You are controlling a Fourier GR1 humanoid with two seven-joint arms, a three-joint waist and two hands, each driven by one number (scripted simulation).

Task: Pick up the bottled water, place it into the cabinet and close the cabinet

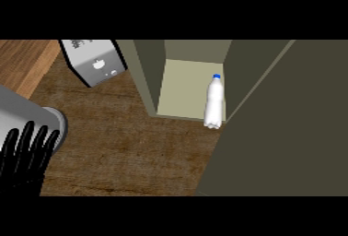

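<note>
The bottled water (215, 101) is already lying inside the open cabinet (194, 85), its door (285, 138) still needing closing, while the left hand (26, 154) is resting straight-fingered over the worktop (129, 147).

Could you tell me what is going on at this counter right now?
Nothing is being held at the moment. The water bottle lies in the open cabinet, near its front edge, beside the open door. The left hand shows at the lower left, fingers straight. The right hand is out of view.
</note>
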